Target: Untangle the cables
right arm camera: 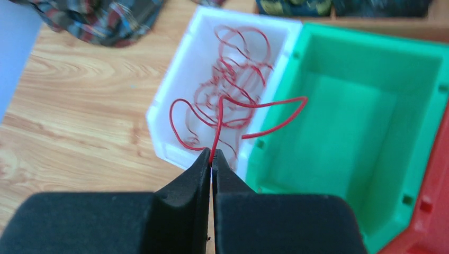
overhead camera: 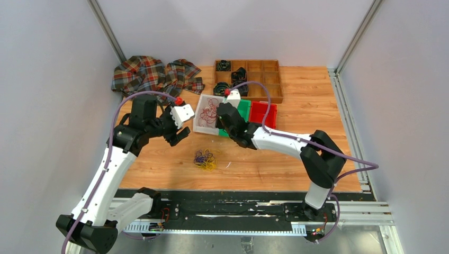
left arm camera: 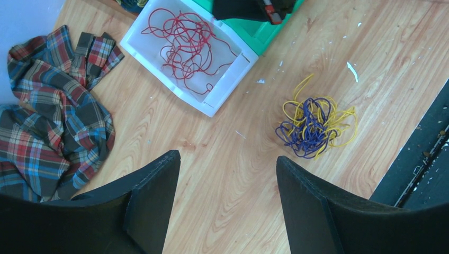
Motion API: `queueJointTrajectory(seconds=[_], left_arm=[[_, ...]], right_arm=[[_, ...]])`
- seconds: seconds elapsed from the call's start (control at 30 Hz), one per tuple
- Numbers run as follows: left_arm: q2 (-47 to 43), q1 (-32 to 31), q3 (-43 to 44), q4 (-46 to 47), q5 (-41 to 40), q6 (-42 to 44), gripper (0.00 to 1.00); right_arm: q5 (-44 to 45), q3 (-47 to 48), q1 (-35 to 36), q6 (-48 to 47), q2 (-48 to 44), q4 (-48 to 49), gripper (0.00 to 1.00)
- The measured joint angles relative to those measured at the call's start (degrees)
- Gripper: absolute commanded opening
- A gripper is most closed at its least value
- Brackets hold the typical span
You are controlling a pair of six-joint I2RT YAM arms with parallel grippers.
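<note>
The right gripper (right arm camera: 211, 160) has its jaws pressed together on a strand of red cable (right arm camera: 253, 105). The strand rises from the tips and loops out over the rim shared by the white bin (right arm camera: 161, 108) and the green bin (right arm camera: 370, 132). The other red strands lie heaped in the white bin, straight ahead of those jaws.

The left gripper (left arm camera: 226, 164) hovers with its jaws spread, holding nothing. The yellow and purple-blue tangle (left arm camera: 315, 127) lies on the tabletop (left arm camera: 212, 137), ahead and to the right in the left wrist view. The left arm seems slightly the nearer to it.

Which strand crosses which inside the knot is too fine to make out. The pinched strand's far end is lost in the heap.
</note>
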Motion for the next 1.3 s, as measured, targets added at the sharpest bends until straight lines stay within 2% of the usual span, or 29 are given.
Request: queueJointTrajectory(seconds=[0.1, 0.2, 0.33, 0.57, 0.8, 1.03, 1.1, 1.2, 1.3], left_arm=[[0.0, 0.0, 0.0, 0.0, 0.1, 0.0, 0.71], [0.0, 0.1, 0.0, 0.0, 0.2, 0.0, 0.71], [-0.1, 0.3, 0.0, -0.2, 0.3, 0.2, 0.71], [-0.3, 0.4, 0.0, -0.9, 0.4, 0.8, 0.71], [-0.2, 0.4, 0.0, -1.0, 0.6, 0.9, 0.72], [-0.2, 0.4, 0.1, -1.0, 0.8, 0.8, 0.71], [-0.2, 0.4, 0.3, -1.1, 0.8, 0.8, 0.72], [-0.2, 0.4, 0.5, -1.3, 0.8, 0.8, 0.71], [-0.2, 0.4, 0.8, -1.3, 0.9, 0.8, 0.71]], right_arm=[[-1.5, 5.5, 0.0, -5.0, 1.2, -0.7, 0.01], [-4.3, 16.6, -0.1, -9.2, 5.8, -3.3, 0.01], [-8.7, 26.2, -0.9, -10.7, 12.0, -7.7, 0.01], [-15.6, 29.1, -4.9, -9.7, 21.5, -17.9, 0.01], [-16.3, 31.1, -6.9, -10.8, 23.1, -24.9, 0.01], [-19.3, 45.0, -6.9, -15.0, 30.3, -32.0, 0.01], [-19.7, 47.0, -6.9, -15.6, 32.2, -33.5, 0.07], [-19.9, 47.3, -6.9, -16.1, 33.5, -35.8, 0.25], [-19.7, 47.3, -6.9, -17.2, 33.2, -37.6, 0.38]])
